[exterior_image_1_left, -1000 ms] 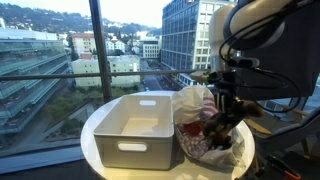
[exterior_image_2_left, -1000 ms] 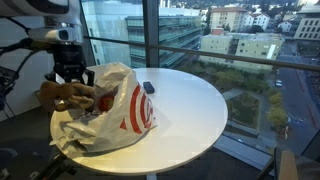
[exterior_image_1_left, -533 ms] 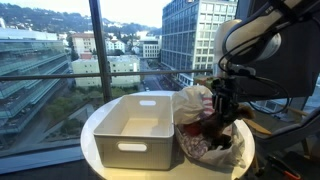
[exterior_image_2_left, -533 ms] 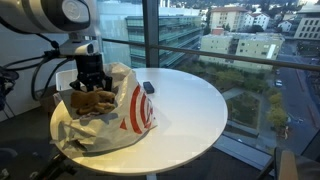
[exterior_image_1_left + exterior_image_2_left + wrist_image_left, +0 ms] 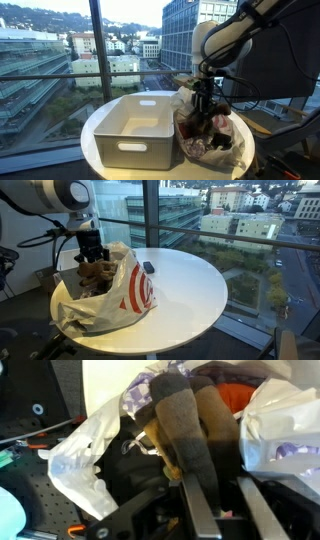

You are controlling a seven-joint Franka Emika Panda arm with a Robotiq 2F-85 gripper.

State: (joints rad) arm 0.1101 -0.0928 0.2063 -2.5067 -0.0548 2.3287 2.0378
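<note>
Clamping tight on a brown toy (image 5: 97, 275), probably plush, with the gripper (image 5: 92, 260); hangs just above the bag (image 5: 132, 292) at its open mouth. Has drifted across the bag toward its side by the bin (image 5: 135, 125), toy lowered slightly.

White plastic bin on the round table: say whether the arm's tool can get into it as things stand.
Probably yes. The tool hangs over the white plastic bag right beside the white plastic bin, whose open top is unobstructed. It is shut on a brown soft item, though.
</note>
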